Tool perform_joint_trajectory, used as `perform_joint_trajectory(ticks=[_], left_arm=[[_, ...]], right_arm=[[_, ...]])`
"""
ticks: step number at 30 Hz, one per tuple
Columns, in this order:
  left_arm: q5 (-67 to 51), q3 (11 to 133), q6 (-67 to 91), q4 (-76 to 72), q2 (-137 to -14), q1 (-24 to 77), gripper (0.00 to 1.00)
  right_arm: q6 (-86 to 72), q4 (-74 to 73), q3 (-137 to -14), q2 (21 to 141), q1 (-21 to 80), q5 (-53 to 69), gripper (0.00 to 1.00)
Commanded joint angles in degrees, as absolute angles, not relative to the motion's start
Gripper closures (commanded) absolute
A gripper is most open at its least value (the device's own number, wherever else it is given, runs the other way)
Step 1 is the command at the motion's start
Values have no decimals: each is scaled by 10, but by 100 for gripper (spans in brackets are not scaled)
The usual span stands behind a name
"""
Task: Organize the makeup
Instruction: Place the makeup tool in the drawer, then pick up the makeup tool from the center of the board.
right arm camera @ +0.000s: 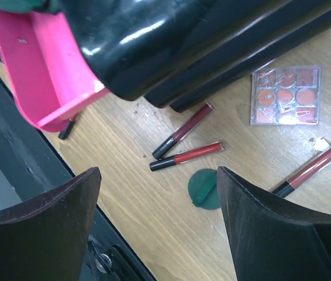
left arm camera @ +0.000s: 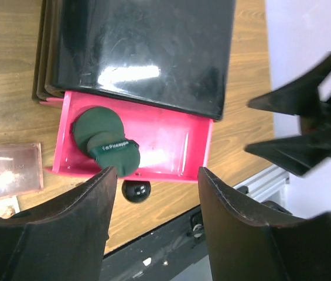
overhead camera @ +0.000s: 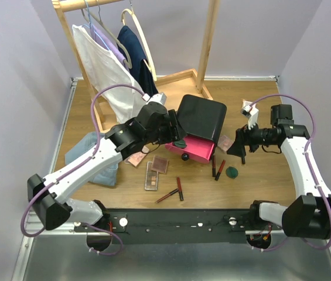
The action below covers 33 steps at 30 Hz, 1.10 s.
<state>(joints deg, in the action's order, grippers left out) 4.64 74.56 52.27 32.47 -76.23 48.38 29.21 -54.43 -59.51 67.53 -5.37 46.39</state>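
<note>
Wooden surface [overhead camera: 259,181], near edge: two lip tubes [overhead camera: 180,188] lie loose. They are probably light, slick and prone to roll; pinch mid-barrel. Eyeshadow palettes [overhead camera: 152,175] just beyond look flat and brittle; take by the edges. Right hand [right arm camera: 158,172] is wide open and empty over a loose green compact [right arm camera: 205,189]. Left hand [left arm camera: 156,175] is open and empty above the pink drawer [left arm camera: 177,137], which holds two stacked compacts [left arm camera: 98,127]. Black box [left arm camera: 147,47] sits behind.

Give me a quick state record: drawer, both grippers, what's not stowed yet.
drawer: pink drawer pulled open from black box
in drawer: green compacts, overlapping, at one end
left gripper: open, empty, above the drawer front
right gripper: open, empty, over loose items
not stowed: lip tubes, loose compact, eyeshadow palette
</note>
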Motion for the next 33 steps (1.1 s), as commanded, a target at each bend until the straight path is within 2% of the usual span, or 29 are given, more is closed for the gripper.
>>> perform_joint_trajectory(ticks=[1,6,9,17,33], left_arm=[[42,722,517,321,-720,480,32],[46,691,521,335,-680,480,30],[50,665,527,348,-648,480,29],[69,595,545,385,-557,480,24],[106,510,580,425,-444,480,18]], right_arm=[[317,-577,-627,720,-57,442,15],[267,-574,-615,753,-57,437,28],[222,-555,-618,768,-57,392,31],[203,-553,-627,822,-57,353,33],[226,-646,-698,960,-61,317,35]])
